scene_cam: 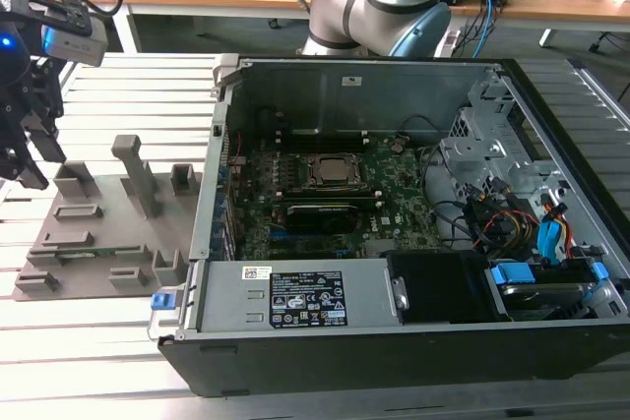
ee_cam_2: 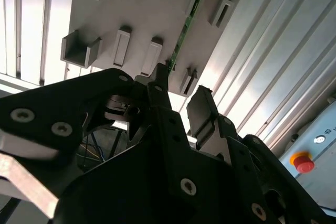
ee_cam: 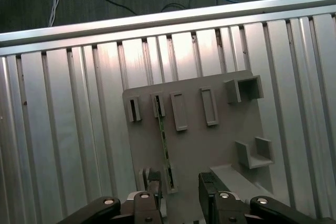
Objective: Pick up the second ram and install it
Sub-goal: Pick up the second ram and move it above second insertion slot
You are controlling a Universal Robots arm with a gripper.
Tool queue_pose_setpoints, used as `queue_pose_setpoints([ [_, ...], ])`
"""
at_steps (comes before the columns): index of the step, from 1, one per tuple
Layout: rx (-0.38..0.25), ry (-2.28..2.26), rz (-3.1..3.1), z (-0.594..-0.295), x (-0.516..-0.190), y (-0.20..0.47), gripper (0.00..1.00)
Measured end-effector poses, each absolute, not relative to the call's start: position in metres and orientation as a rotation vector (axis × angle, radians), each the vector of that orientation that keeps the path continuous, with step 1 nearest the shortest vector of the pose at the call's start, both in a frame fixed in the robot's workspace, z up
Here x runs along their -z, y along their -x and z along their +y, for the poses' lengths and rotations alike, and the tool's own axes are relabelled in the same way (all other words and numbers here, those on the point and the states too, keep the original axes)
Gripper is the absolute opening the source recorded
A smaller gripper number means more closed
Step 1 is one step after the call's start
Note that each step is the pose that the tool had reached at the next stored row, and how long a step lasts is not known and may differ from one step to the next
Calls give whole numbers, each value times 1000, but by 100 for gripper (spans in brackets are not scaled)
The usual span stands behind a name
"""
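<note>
The second ram (ee_cam: 163, 142) is a thin green stick standing on edge in a slot of the grey holder tray (ee_cam: 199, 145). In the second wrist view the second ram (ee_cam_2: 184, 27) rises from the holder tray (ee_cam_2: 152, 9) just beyond the fingertips. My gripper (ee_cam: 181, 187) hangs above the tray, open, with one finger (ee_cam: 152, 181) close beside the stick's near end and nothing between the fingers. In the exterior view my gripper (scene_cam: 37, 159) is at the far left over the tray (scene_cam: 108, 233), where the ram (scene_cam: 98, 253) lies low. The motherboard (scene_cam: 325, 194) sits in the open computer case.
The open computer case (scene_cam: 394, 322) with its power supply, drive bays and cables stands to the tray's right in the exterior view. A tall grey post rises from the tray. A slatted aluminium table (ee_cam: 63, 140) lies underneath. A red stop button (ee_cam_2: 304, 161) sits nearby.
</note>
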State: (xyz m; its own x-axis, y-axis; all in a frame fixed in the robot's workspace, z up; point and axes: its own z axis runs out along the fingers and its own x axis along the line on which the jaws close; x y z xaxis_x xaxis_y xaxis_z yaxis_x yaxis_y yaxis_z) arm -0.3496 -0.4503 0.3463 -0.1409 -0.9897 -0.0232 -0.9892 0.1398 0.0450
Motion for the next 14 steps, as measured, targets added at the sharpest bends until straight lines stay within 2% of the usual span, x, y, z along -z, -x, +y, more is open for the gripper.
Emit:
queue_pose_setpoints([
  [14, 77, -2052, -2362, -450, -338, 350, 42],
])
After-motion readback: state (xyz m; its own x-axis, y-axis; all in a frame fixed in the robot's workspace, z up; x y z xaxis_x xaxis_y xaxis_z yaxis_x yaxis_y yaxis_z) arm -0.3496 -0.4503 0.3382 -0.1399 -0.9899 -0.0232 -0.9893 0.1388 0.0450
